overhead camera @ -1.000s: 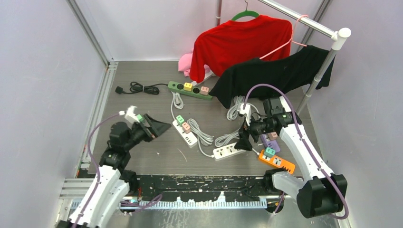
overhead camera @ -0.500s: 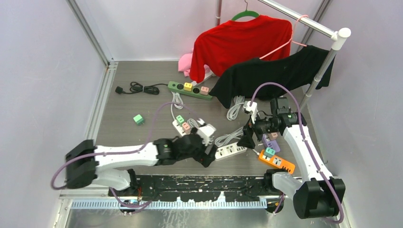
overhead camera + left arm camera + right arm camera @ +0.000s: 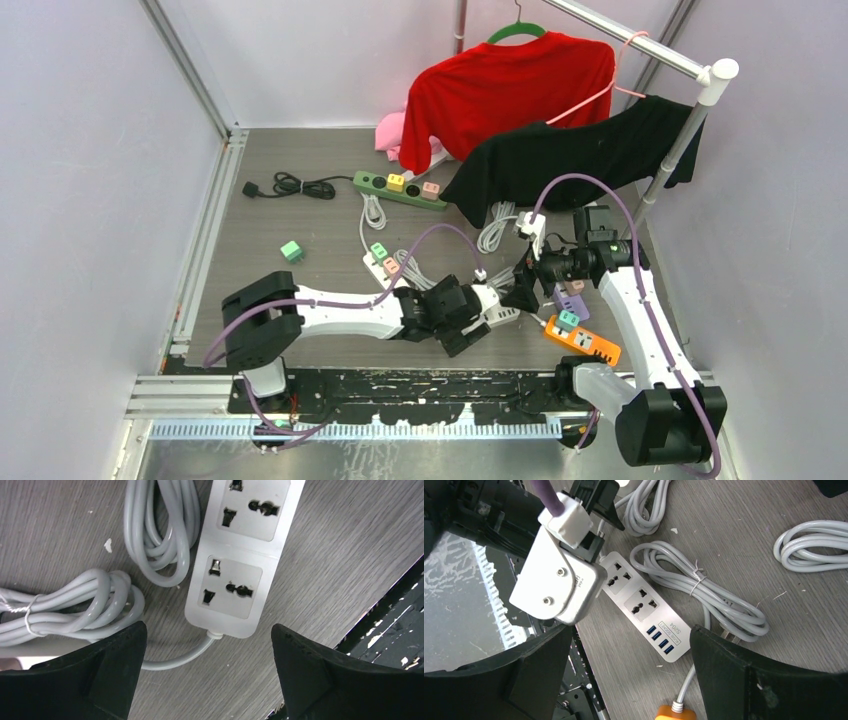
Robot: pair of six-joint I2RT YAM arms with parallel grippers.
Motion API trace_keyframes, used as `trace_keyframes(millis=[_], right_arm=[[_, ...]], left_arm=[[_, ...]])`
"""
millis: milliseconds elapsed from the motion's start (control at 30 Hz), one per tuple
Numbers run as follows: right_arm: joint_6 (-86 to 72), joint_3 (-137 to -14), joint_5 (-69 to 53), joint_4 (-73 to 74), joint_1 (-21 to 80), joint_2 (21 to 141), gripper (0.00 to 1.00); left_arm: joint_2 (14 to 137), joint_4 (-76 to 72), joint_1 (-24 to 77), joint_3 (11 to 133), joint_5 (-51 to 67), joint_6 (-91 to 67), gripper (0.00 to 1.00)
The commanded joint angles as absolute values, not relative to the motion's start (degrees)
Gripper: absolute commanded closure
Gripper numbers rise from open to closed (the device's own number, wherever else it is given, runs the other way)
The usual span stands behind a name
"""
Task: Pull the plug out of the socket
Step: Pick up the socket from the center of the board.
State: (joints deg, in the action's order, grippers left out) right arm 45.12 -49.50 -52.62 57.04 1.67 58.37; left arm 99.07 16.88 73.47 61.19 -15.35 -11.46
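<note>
Grey wood-grain table (image 3: pixel 300 215) carried five power strips (treating each strip as the container here). Green strip (image 3: pixel 372 181) at the back held a yellow plug (image 3: pixel 396 182) and a pink plug (image 3: pixel 430 188). White strip (image 3: pixel 369 262) left of centre held a green plug (image 3: pixel 378 251) with a second pink plug (image 3: pixel 391 266) just beside it. Orange strip (image 3: pixel 590 346) on the right held a teal plug (image 3: pixel 567 320). Purple strip (image 3: pixel 572 304) just behind it had something pinkish seated, too small to call. One loose green plug (image 3: pixel 291 250) lay on the table, well apart from every strip. White USB strip (image 3: pixel 503 316) sat centre front. Left gripper (image 3: pixel 478 318) hung over its cord end, jaws wide, gripping nothing. Right gripper (image 3: pixel 522 290) hung over the same strip, jaws equally wide, also empty. Left wrist view showed what the top view could not: both universal sockets on the white USB strip (image 3: pixel 240 555) were vacant, its cord left the end between the fingers of the left gripper (image 3: pixel 207 652), and grey cord bundles (image 3: pixel 160 530) lay beside it. Right wrist view added that strip's blue USB row (image 3: pixel 661 639) and the left arm's wrist housing (image 3: pixel 559 585) at its socket end, framed by the right gripper (image 3: pixel 631 645). Only the top view caught the seated plugs, plus a red shirt (image 3: pixel 510 85) and black shirt (image 3: pixel 580 150) on the rail (image 3: pixel 620 35).
</note>
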Motion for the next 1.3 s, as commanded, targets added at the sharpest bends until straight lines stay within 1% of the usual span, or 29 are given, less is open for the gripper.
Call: trace_keyframes(millis=[0,133,167,333,400,533,667,700,767,800,833,867,900,1000,1267], right_arm=[[45.08,-51.33,-54.22,56.43,1.41,57.14,0.08],[45.16,-51.23,-54.23,56.43,1.41,57.19,0.08],[45.14,-51.24,-54.30,56.43,1.41,57.15,0.08],[45.13,-51.13,-54.37,56.43,1.41,57.19,0.08],[45.17,-51.13,-54.35,56.43,1.40,57.27,0.08],[45.23,-51.07,-54.36,56.43,1.40,57.28,0.08],[45.21,-51.06,-54.35,56.43,1.41,57.23,0.08],[45.20,-51.06,-54.32,56.43,1.41,57.28,0.08],[45.25,-51.10,-54.32,56.49,1.41,57.29,0.08],[45.22,-51.15,-54.36,56.51,1.41,57.30,0.08],[45.24,-51.15,-54.32,56.51,1.41,57.26,0.08],[45.26,-51.15,-54.32,56.51,1.41,57.19,0.08],[45.21,-51.14,-54.33,56.51,1.41,57.19,0.08],[45.25,-51.24,-54.34,56.51,1.38,57.06,0.08],[45.36,-51.22,-54.62,56.68,1.38,56.98,0.08]], left_arm=[[100.30,14.60,72.59,64.15,-12.30,-9.60,0.07],[101.42,13.02,71.37,63.91,-8.84,-10.41,0.12],[101.57,12.48,71.22,63.75,-8.41,-10.66,0.15],[102.70,10.93,71.17,64.12,-8.04,-11.01,0.20],[103.31,10.37,71.16,64.32,-7.97,-11.21,0.25],[104.47,9.53,71.10,64.59,-7.93,-11.43,0.41],[105.32,9.21,71.10,64.60,-8.87,-11.77,0.47],[105.35,9.15,71.10,64.53,-9.02,-11.86,0.51],[105.02,9.11,71.10,64.44,-8.69,-11.74,0.65],[104.52,9.14,71.10,64.22,-8.48,-11.65,0.75],[103.99,9.14,71.11,63.98,-8.44,-11.61,0.88],[103.19,9.07,71.10,63.57,-8.56,-11.71,0.98],[102.18,8.78,71.15,62.98,-8.79,-11.81,1.00],[97.86,6.64,71.14,59.72,-8.96,-12.55,1.00],[81.41,-1.61,71.13,48.25,-6.85,-15.12,1.00]])
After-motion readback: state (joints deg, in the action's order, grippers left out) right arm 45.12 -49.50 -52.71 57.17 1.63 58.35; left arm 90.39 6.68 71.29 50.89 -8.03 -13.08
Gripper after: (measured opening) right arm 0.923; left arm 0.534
